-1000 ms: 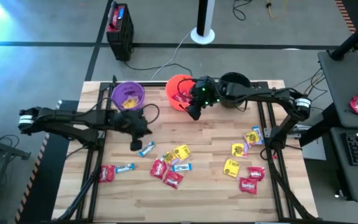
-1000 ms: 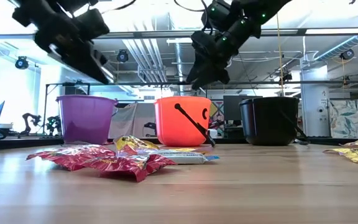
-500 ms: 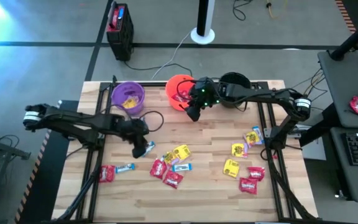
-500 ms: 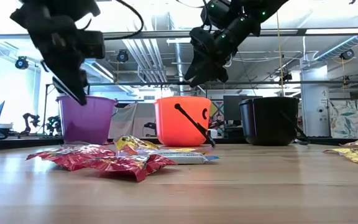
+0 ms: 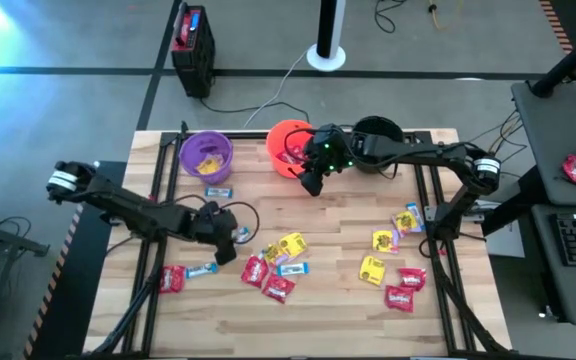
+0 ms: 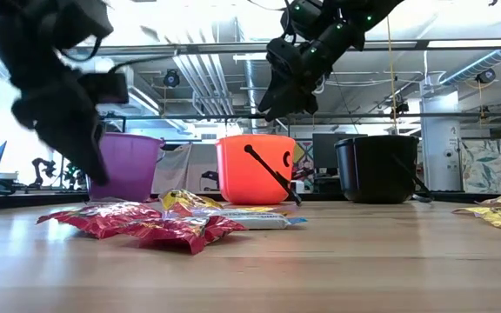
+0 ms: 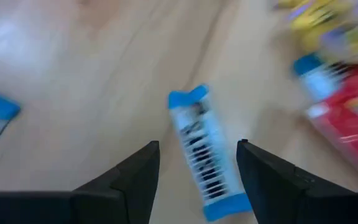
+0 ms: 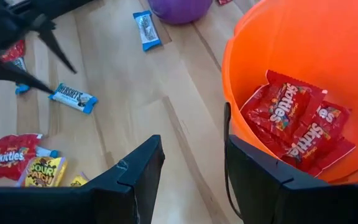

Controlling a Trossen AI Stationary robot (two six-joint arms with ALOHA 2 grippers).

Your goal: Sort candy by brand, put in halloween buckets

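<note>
Since a second ago the left end effector (image 5: pixel 230 240) has swung away from the purple bucket (image 5: pixel 206 154) and come down toward the middle of the table (image 5: pixel 338 300); its fingers, shut then, now stand apart, straddling a blue-and-white candy bar (image 7: pixel 207 162) that lies flat on the wood. Another blue-and-white packet (image 5: pixel 218 191) lies just in front of the purple bucket. The right end effector (image 5: pixel 311 176) has not moved: it hovers open and empty beside the orange bucket (image 5: pixel 286 146), the black bucket (image 5: pixel 377 131) behind it. The right wrist view looks into the orange bucket, showing 3 red Skittles packets (image 8: pixel 286 112). The low view shows the 3 buckets in a row.
</note>
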